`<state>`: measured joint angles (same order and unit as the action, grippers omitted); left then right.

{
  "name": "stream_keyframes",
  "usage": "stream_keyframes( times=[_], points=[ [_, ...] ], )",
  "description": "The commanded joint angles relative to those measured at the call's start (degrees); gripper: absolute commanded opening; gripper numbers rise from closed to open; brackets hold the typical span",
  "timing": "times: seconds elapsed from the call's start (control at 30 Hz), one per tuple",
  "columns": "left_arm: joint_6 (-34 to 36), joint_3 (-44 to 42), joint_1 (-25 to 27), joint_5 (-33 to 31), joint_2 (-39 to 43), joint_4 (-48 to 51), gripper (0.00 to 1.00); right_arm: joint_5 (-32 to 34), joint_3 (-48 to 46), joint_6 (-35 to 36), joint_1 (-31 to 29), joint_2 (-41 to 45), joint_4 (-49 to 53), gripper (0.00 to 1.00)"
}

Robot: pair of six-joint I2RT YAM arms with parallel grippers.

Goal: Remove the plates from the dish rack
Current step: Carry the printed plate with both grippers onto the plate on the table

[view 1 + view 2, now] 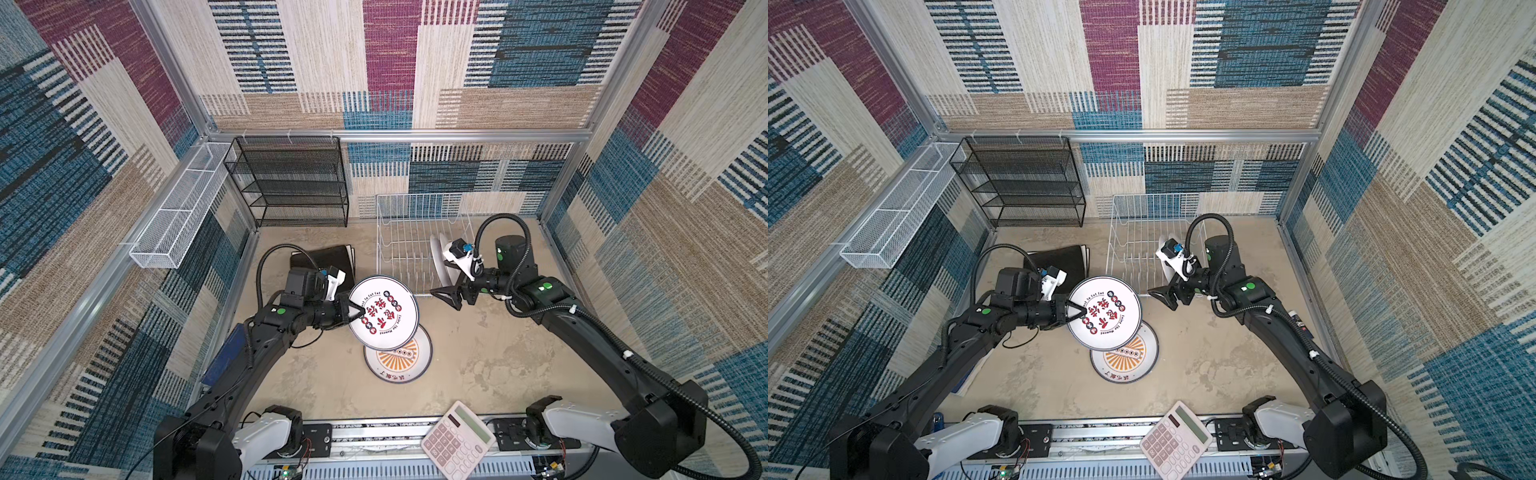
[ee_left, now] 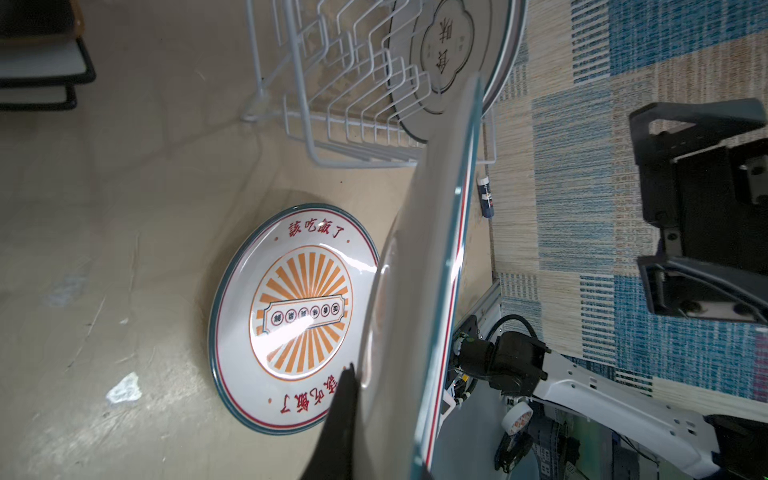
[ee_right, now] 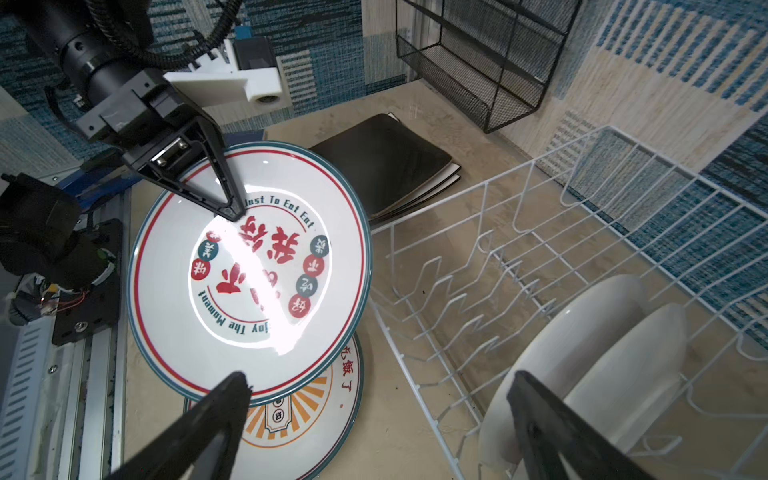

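My left gripper [image 1: 356,311] [image 1: 1077,311] is shut on the rim of a round white plate with red print [image 1: 386,318] [image 3: 249,266]. It holds that plate tilted above an orange sunburst plate [image 1: 399,361] [image 2: 291,316], which lies flat on the table. The white wire dish rack [image 1: 399,249] [image 3: 498,249] stands behind, and two white plates [image 1: 438,257] [image 3: 582,340] stand upright at its right end. My right gripper [image 1: 446,297] [image 3: 380,380] hangs open at the rack's front edge with nothing between its fingers. A black square plate tops a stack [image 1: 328,255] left of the rack.
A black mesh shelf [image 1: 291,183] stands at the back left and a long white mesh basket [image 1: 183,208] hangs on the left wall. A calculator [image 1: 457,440] lies on the front rail. A small marker [image 2: 485,195] lies by the right wall.
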<state>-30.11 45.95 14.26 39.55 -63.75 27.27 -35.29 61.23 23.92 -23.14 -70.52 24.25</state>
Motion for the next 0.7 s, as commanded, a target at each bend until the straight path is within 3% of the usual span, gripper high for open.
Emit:
stream_keyframes(
  times=[0.0, 0.23, 0.67],
  points=[
    [-2.53, -3.84, -0.03, 1.75, 0.47, -4.82, 0.00, 1.66, 0.33, 3.69, -0.78, -0.88, 1.97, 0.99],
    [-3.73, -10.13, -0.01, 3.69, -3.57, -11.65, 0.00, 5.48, 0.00, 3.58, -2.36, -1.89, 0.80, 0.99],
    [-0.21, -8.23, 2.37, 4.26, -16.10, -11.82, 0.00, 7.16, 0.40, 2.04, -2.53, -2.88, -0.34, 0.99]
  ],
)
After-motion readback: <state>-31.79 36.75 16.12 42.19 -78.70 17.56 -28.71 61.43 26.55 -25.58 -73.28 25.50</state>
